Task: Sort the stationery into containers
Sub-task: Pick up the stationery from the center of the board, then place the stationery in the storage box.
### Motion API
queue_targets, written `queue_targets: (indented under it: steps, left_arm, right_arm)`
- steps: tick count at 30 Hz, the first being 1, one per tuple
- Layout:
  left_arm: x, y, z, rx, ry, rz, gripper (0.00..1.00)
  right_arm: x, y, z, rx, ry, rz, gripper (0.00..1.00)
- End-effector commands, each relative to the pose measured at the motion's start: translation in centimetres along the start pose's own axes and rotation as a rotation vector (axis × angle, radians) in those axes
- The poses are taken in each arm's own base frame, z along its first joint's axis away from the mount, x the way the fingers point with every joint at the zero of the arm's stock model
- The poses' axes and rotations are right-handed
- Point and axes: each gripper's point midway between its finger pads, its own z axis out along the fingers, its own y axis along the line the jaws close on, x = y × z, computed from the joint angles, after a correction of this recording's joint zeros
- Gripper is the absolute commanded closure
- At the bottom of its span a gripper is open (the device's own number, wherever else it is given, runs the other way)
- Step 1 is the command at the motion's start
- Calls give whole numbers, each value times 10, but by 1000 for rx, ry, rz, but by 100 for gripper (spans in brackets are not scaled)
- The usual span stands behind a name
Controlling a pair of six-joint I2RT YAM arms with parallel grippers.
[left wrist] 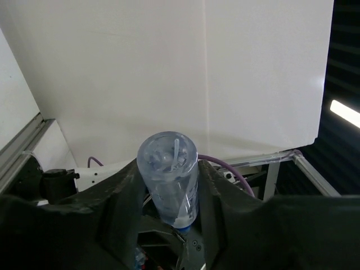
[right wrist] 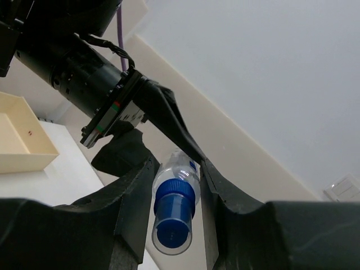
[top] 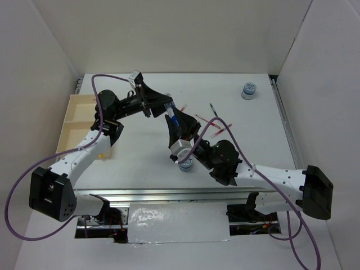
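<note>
White-walled worktop (top: 264,129), sorting seemingly barely begun: left end effector (left wrist: 167,169) and right end effector (right wrist: 177,169) both clamp the clear blue-capped bottle (right wrist: 174,222) in mid-air above its centre, while red pens (top: 205,119) and a far-right-corner roll (top: 248,90) lie outside the left-edge tray (top: 76,112).

No text, label, brand, number or sign can be read in any view. The blue-and-white roll (top: 248,90) at the far right has a printed pattern, too small to make out as lettering. The clear bottle (right wrist: 175,188) in the middle has no legible print on its body or its blue cap.
</note>
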Motion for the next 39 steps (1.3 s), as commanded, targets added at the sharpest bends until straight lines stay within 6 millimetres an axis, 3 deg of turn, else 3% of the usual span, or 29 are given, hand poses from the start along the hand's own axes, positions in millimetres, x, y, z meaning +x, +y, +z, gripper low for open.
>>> queue_targets:
  steps: [1, 2, 5, 6, 8, 11, 12, 14, 15, 16, 17, 18, 19, 20, 21, 22, 23, 24, 25, 26, 27, 28, 32, 33, 34, 35, 36, 39]
  left_arm:
    - [12, -33, -4, 83, 15, 75, 54]
    - [12, -30, -5, 76, 13, 71, 60]
    - [7, -23, -8, 49, -11, 77, 76]
    - [5, -21, -10, 43, -18, 89, 83]
    - [-4, -14, -16, 21, -44, 98, 89]
    - [-21, -8, -26, 6, -90, 119, 91]
    - [-32, -5, -33, -3, -107, 149, 97]
    - [-45, -5, -40, -10, -117, 169, 99]
    - [-59, -1, -50, -22, -126, 175, 100]
    - [-67, 1, -55, -33, -131, 179, 100]
    - [-88, 3, -65, -66, -161, 210, 100]
    - [-92, 6, -70, -97, -139, 220, 100]
    - [-105, -7, -78, -120, -153, 284, 100]
    - [-118, 2, -85, -175, -157, 420, 100]
    - [-133, 23, -108, -303, -202, 316, 100]
    - [-145, 1, -115, -366, -230, 434, 100]
    - [-164, 17, -134, -496, -226, 631, 100]
    - [-170, 21, -145, -611, -238, 681, 100]
    - [-180, 31, -169, -843, -249, 770, 100]
    - [-179, 37, -173, -948, -235, 811, 100]
    - [-182, 45, -184, -1047, -235, 835, 100]
    - [-184, 58, -205, -1198, -217, 856, 100]
    - [-183, 107, -253, -1452, -87, 789, 100]
    - [-180, 118, -261, -1491, -52, 757, 100]
    - [-180, 131, -273, -1541, -14, 721, 100]
    - [-178, 138, -278, -1568, 9, 705, 100]
    - [-177, 146, -283, -1597, 30, 684, 98]
    - [-182, 161, -297, -1674, 53, 668, 95]
  right_arm:
    - [-9, -18, 9, 65, -27, 8, 99]
    - [-9, -16, 9, 56, -27, 8, 98]
    - [-5, -13, 10, 40, -12, 7, 79]
    - [-5, -12, 10, 34, -10, 10, 61]
    - [-5, -11, 10, 22, 4, 28, 38]
    - [-5, -5, 5, -14, 17, 45, 20]
    - [-7, -9, 1, -12, 15, 49, 18]
    - [-3, 5, -8, -73, 38, 57, 10]
    - [-6, 0, -14, -71, 40, 70, 8]
    - [1, 12, -22, -119, 68, 82, 7]
    - [-2, 7, -29, -120, 66, 93, 5]
    - [0, 9, -34, -137, 76, 102, 5]
    - [7, 20, -44, -185, 112, 114, 4]
    - [9, 20, -50, -199, 127, 127, 4]
    - [8, 12, -56, -184, 145, 168, 4]
    - [16, 21, -67, -240, 201, 177, 4]
    - [15, 16, -75, -248, 222, 208, 5]
    - [18, 18, -82, -260, 263, 278, 5]
    - [25, 23, -93, -313, 331, 299, 5]
    - [25, 20, -99, -320, 357, 344, 6]
    - [38, 20, -108, -316, 441, 431, 6]
    - [39, 23, -118, -372, 490, 483, 6]
    - [70, 10, -134, -328, 693, 632, 8]
    - [81, -3, -139, -282, 750, 673, 8]
    - [80, 1, -139, -319, 751, 716, 8]
    - [80, -7, -137, -299, 760, 759, 8]
    - [91, -14, -145, -275, 818, 783, 8]
    - [100, -20, -150, -252, 875, 880, 8]
